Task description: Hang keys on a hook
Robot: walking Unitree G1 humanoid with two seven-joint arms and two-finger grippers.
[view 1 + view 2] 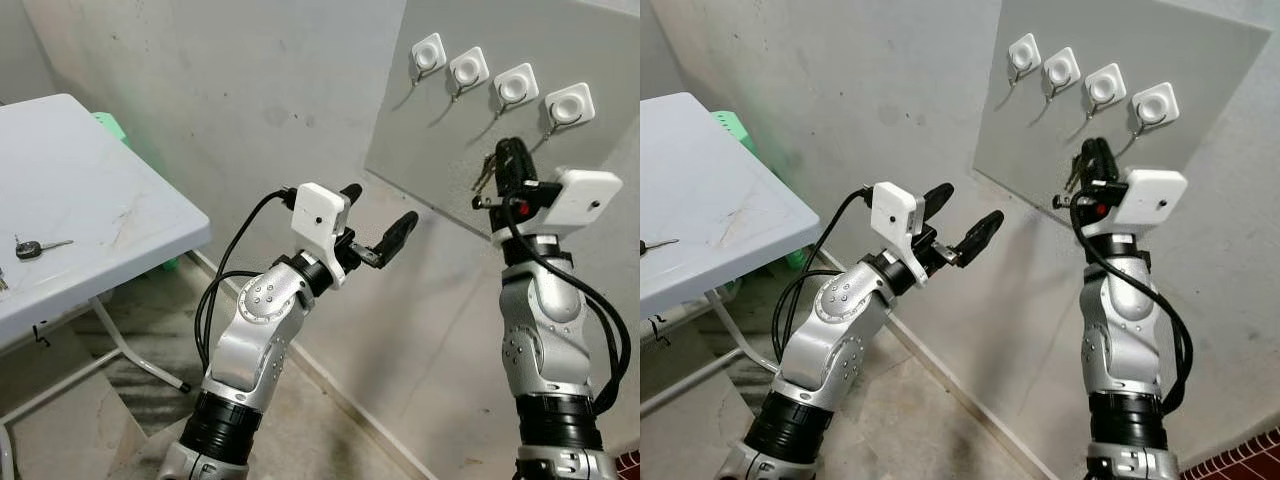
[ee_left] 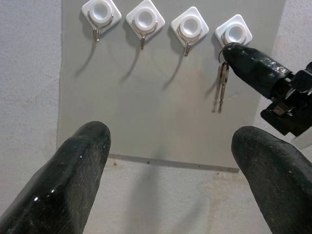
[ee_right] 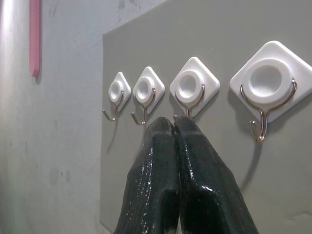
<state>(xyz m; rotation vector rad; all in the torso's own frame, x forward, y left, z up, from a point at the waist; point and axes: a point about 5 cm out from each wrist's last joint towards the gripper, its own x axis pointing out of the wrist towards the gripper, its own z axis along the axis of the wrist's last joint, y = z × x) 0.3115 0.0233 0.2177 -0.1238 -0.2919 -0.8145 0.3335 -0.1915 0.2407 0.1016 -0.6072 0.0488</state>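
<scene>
Right gripper (image 1: 508, 152), fingers pinched on keys (image 2: 222, 90) hanging long-axis down, sits just below the hook (image 1: 568, 106) at the grey board's (image 1: 440, 170) right end; left gripper (image 1: 378, 225) spread, idle.

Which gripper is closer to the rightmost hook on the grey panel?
The right gripper, shut on the keys, is just below the rightmost hook. The left gripper hangs open, lower and farther left.

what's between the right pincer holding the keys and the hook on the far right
Nothing: bare grey board separates the right pincer, shut on the keys, from the rightmost hook, seen in the left eye view.
</scene>
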